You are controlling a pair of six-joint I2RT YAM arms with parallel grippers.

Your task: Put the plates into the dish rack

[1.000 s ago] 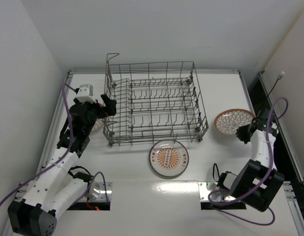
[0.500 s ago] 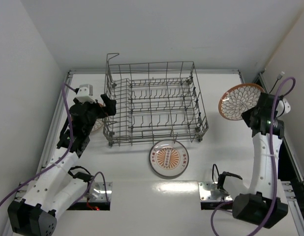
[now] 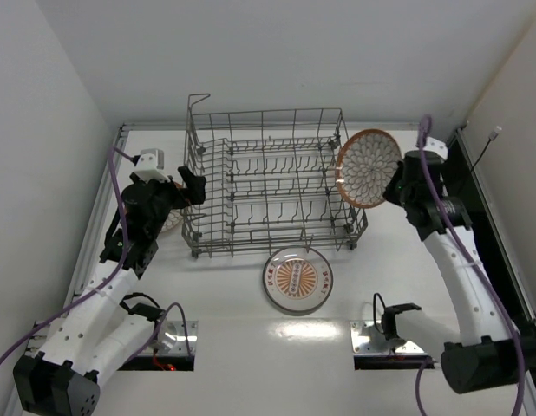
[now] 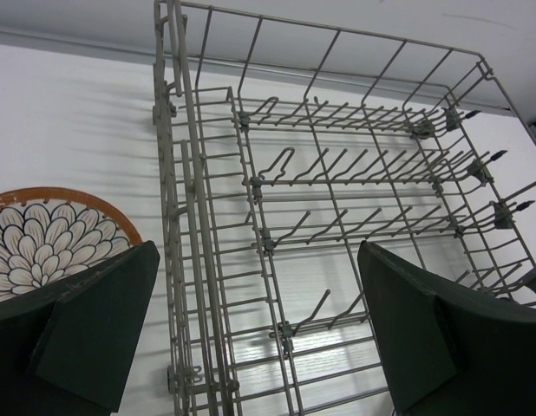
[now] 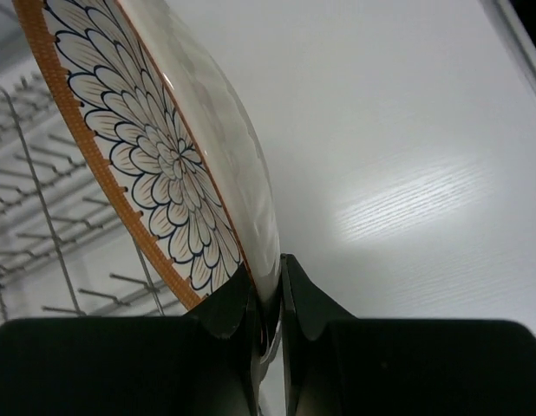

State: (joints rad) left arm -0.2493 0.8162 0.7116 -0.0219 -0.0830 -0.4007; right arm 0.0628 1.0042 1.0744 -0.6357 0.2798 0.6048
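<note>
Medallion plate (image 3: 297, 279): flat on the table (image 3: 407, 269), just in front of the dish rack's near side.
Left petal plate (image 4: 42, 238): flat on the table beside the rack's left end, partly hidden under the left arm.
Left claw (image 3: 188, 187): spread wide, holding nothing, at the rack's left wall.
Dish rack (image 3: 268, 182): mid-table, with no plate in it.
Right claw (image 5: 266, 299): pressed together, pinching a plate's rim.
Held petal plate (image 3: 369, 168): off the table, tilted on edge, at the rack's far right corner.
</note>
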